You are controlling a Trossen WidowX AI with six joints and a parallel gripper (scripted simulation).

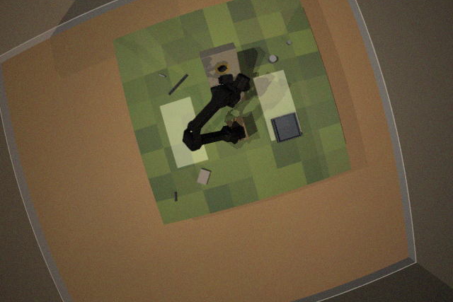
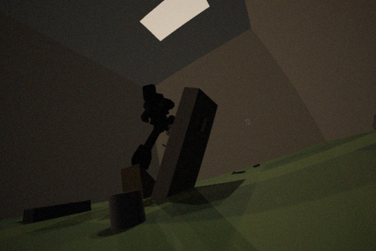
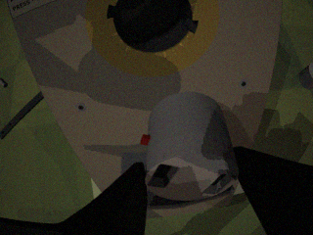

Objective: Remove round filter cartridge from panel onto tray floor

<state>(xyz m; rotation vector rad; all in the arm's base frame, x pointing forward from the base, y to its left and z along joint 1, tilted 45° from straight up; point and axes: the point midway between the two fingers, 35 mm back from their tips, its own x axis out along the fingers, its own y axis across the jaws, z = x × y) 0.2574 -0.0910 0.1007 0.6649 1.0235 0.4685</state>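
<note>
Wrist view, claw: its black fingers stand partway apart, pinching the cartridge between them; you have it by the sides, near the slotted end.
Cartridge: a smooth, matte grey cylinder, right between the fingertips. Its long axis runs from the slotted face, nearest your camera, toward the panel behind. The top view does not let you pick it out under the arm.
Slots: two dark, narrow cuts on the pale end face, one toward each finger.
Red mark: a small square beside the cartridge's wall; you cannot tell which part it belongs to.
Panel: a leaning beige slab, flat-faced, with small dark screw heads. Whether the cartridge touches it, you cannot tell.
Ring: yellow, round, finely marked, around a dark, notched socket; the cartridge is out of it.
Tray: dark blue-grey, square, low-walled, well apart from the claw, across the pale patch in the top view.
Next: you would likely back away from the panel, then carry across to the tray. A smooth round wall could roll or slip in your pinch.
</note>
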